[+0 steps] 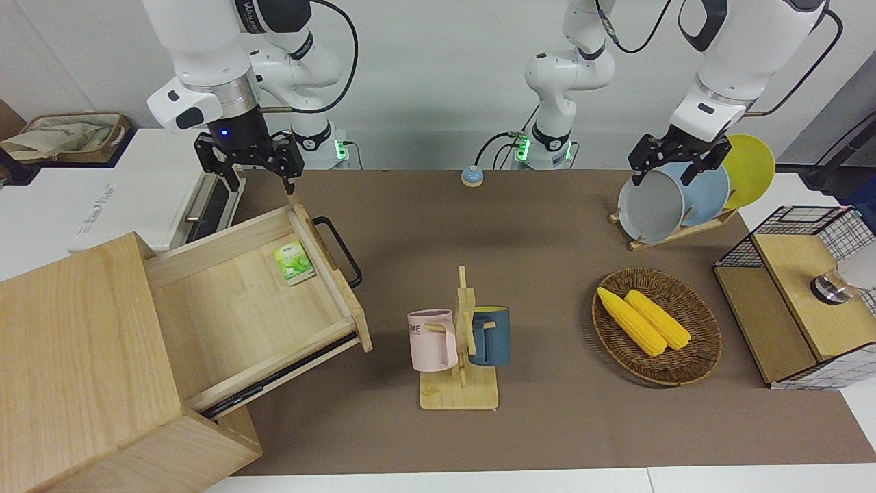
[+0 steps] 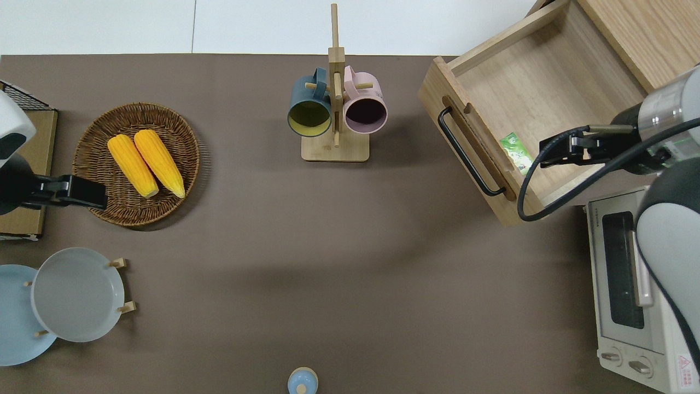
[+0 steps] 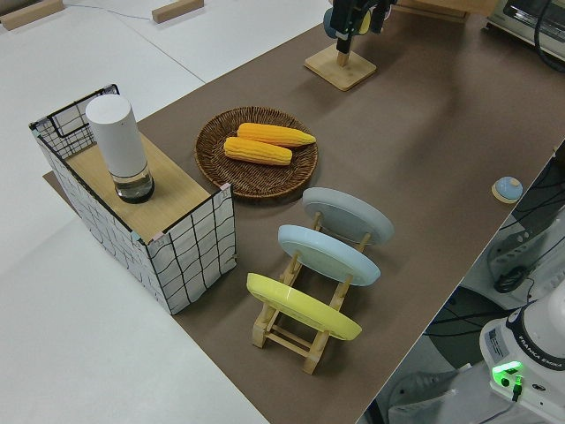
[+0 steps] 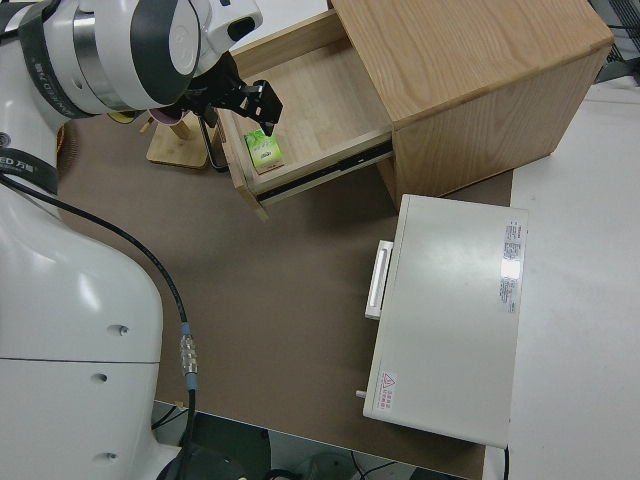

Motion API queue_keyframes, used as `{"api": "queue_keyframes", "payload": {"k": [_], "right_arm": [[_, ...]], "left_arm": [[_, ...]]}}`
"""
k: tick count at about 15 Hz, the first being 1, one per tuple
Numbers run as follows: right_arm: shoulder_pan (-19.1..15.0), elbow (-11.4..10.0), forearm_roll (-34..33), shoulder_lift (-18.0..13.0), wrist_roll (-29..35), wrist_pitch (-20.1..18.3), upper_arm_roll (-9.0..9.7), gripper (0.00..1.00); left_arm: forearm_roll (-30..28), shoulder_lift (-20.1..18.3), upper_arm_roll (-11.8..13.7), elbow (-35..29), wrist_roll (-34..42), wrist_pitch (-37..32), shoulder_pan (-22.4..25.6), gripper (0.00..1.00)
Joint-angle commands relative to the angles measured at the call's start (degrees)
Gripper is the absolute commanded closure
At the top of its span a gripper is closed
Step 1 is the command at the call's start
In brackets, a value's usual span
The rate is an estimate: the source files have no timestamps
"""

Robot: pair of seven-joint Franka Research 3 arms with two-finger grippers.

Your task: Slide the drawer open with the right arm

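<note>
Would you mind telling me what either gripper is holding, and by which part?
Nothing: the right gripper is open over the drawer, clear of its handle; the left arm is parked.

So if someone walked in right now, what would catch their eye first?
Probably the drawer, pulled wide open from its wooden box at the right arm's end of the table, with a green packet inside. The right gripper hangs over it. Next, two yellow corn cobs in a wicker basket toward the left arm's end.

drawer [image 1: 239, 301]: pale matt wood | handle [image 1: 340, 250]: black metal | basket [image 1: 657, 326]: woven wicker
</note>
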Motion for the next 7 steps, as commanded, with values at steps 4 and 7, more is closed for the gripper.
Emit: {"api": "queue_keyframes", "payload": {"k": [4,7], "right_arm": [[-2.6,-1.9,4.7,0.6,-2.9,3.6,0.57,0.015],[-2.6,-1.9,4.1,0.5,-2.9,3.4,0.48,0.015]], "left_arm": [[1.0,0.7,-0.4,1.5,0.6,-1.1,0.2,0.01],[1.0,0.7,-0.4,1.5,0.6,-1.1,0.2,0.01]]}}
